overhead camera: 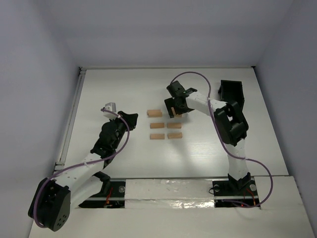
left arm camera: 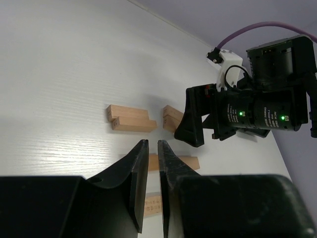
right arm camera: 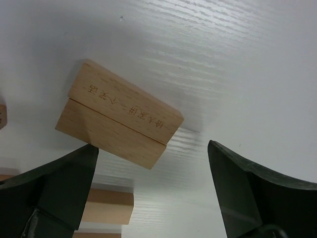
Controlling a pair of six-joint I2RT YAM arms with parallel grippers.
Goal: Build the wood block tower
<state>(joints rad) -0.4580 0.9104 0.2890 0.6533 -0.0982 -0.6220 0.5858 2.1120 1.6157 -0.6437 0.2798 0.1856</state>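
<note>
Right end effector (right arm camera: 151, 148): fingers spread wide above a pair of wooden blocks (right arm camera: 119, 115); nothing pinched.
Pair: flush together on the counter (right arm camera: 237, 59).
Left end effector (left arm camera: 152, 145): we note its fingers nearly pressed together, empty; other blocks (left arm camera: 130, 119) lie beyond the tips.

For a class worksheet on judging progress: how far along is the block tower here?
Barely started. Done: no tower stands; single blocks lie flat in rows on the table. In hand: the open right gripper hangs over a pair of blocks lying together, gripping neither. The left gripper, shut, holds nothing. Left: nearly all the stacking.
</note>
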